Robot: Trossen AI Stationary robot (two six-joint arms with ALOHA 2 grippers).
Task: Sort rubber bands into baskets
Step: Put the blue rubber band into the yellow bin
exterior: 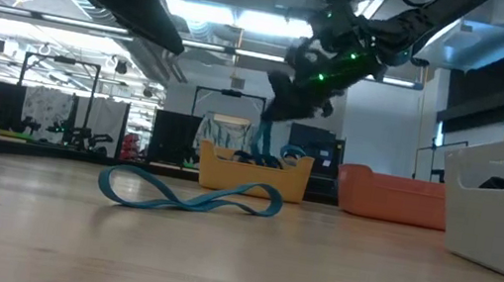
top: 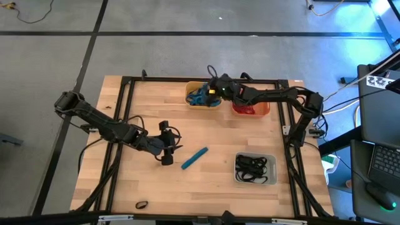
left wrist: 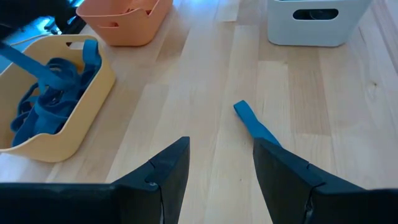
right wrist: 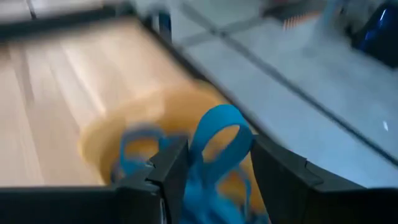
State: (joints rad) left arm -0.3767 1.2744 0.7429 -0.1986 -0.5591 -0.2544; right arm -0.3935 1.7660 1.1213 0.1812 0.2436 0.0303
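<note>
A blue rubber band (right wrist: 217, 140) is seen between the fingers of the right gripper (top: 212, 88), its loop standing up above the yellow basket (top: 194, 86); whether the fingers are clamped on it or merely around it cannot be told. Directly beneath that gripper the yellow basket is filled with more blue bands (left wrist: 46, 102). Just beside it, toward the right arm's base, the orange basket (top: 259, 110) is found, with red bands (top: 245, 109) inside. The pale grey basket (top: 255, 169) is placed well apart from the right gripper, nearer the table's front edge, and black bands (top: 251, 167) are held in it.

The left gripper (top: 166, 143) is held above the wooden table (top: 156, 181) near its middle, its fingers spread apart with nothing between them. A loose blue band (top: 194, 158) is laid flat on the wood just ahead of it, on the side toward the grey basket. A small black band (top: 141, 204) is left near the front edge, well away from the left gripper.
</note>
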